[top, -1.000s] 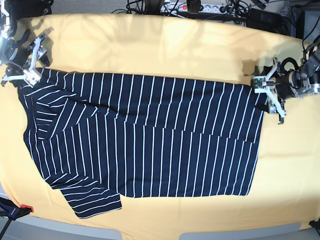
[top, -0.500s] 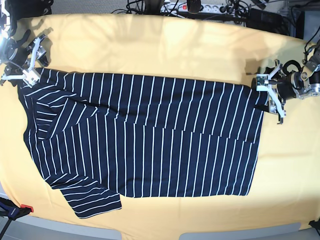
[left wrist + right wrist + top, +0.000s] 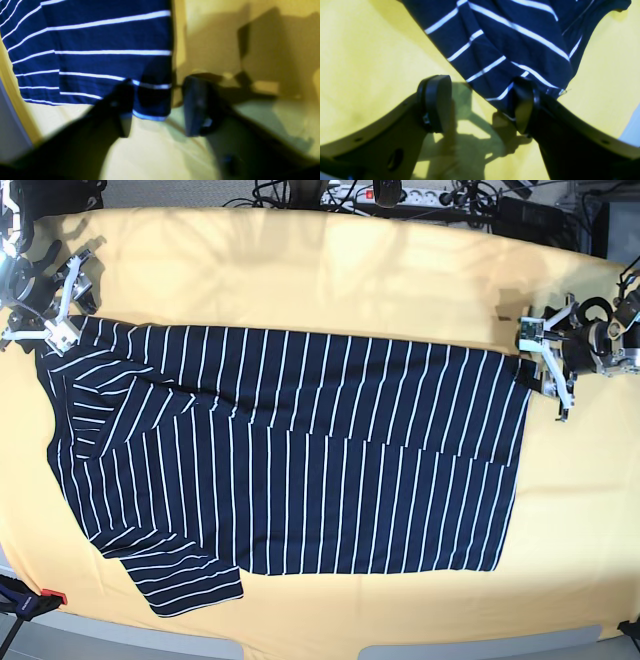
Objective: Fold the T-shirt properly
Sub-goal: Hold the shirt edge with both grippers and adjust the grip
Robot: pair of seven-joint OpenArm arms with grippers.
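We have the T-shirt (image 3: 290, 460) lying flat and spread across the yellow-orange cloth (image 3: 330, 280), already folded partly over itself along its length, with one sleeve sticking out at the near left corner of the base view.

Our left gripper (image 3: 548, 370) sits at the hem end. In its wrist view the jaws stand apart, with a corner of the striped hem lying between them: one pad (image 3: 123, 110) rests over the fabric just inside the corner, the other (image 3: 197, 107) stands on the bare cloth just beyond the edge. We judge it is set this way so that a closing pinch would catch the hem corner. The view is blurred, and we cannot tell whether the fabric is yet gripped; the gap looks too wide for a firm hold.

Our right gripper (image 3: 50, 305) waits at the opposite, collar end. Its jaws are spread wide. One finger (image 3: 523, 107) touches or overlaps the bunched shoulder edge of the shirt, while the other (image 3: 435, 102) stands on bare cloth well to the side, so the fabric corner lies partly in the gap. It holds nothing.

We read the placing as deliberate: one pincer at each far corner of the same long edge, so both can lift that edge together and carry it over for the next fold. The risk is a pinch that takes only the top layer.
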